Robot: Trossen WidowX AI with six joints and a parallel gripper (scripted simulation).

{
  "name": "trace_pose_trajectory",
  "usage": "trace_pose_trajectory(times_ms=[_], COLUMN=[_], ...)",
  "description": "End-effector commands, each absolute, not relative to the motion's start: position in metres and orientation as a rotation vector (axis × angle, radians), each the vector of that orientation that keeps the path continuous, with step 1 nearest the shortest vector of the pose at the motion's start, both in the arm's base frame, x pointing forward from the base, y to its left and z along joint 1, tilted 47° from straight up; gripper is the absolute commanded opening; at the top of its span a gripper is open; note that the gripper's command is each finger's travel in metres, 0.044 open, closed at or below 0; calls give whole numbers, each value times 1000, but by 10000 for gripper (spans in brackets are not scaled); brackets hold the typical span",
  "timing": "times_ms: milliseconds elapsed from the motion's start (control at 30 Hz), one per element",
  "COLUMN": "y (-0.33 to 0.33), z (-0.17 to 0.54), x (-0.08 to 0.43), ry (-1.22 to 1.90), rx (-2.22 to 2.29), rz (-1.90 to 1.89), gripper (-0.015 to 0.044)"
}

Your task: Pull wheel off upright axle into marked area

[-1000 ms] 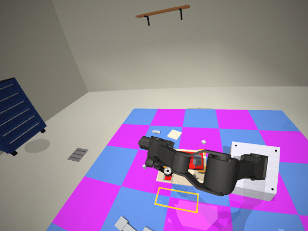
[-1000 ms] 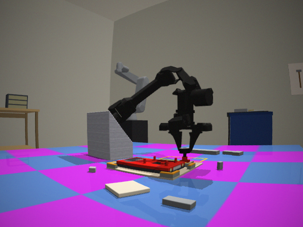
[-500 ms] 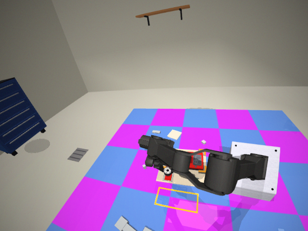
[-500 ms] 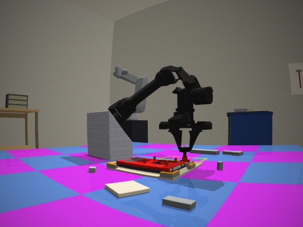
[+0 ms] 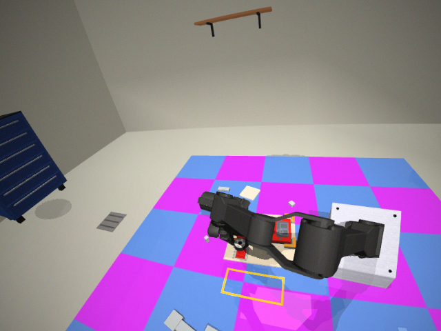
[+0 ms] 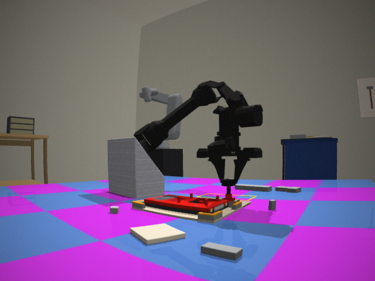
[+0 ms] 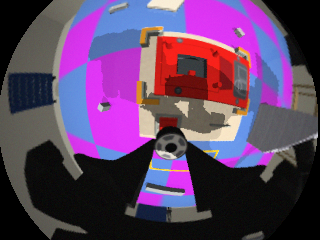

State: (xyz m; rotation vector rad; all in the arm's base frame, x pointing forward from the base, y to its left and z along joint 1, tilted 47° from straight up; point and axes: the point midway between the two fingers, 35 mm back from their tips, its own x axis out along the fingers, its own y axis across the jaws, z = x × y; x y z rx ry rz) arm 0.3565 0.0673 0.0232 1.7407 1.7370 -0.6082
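End effector clenched on wheel above upright axle; risks binding on axle if tilted, or dropping short of yellow marked area.

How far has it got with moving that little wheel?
Done: the gripper is shut on the wheel and holds it at the top of the thin upright axle, above the small red block beside the red board. In hand: lifting it clear. Left: carrying it to the yellow marked area, setting it down and letting go.
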Motion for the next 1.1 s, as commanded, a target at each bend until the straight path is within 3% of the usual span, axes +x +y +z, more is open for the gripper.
trace_pose_trajectory(times_ms=[0, 1067], y=[64, 35], z=[26, 54], x=[356, 352], ry=[1733, 1729], rx=[1747, 1751], rz=[-606, -607], gripper=[0, 0])
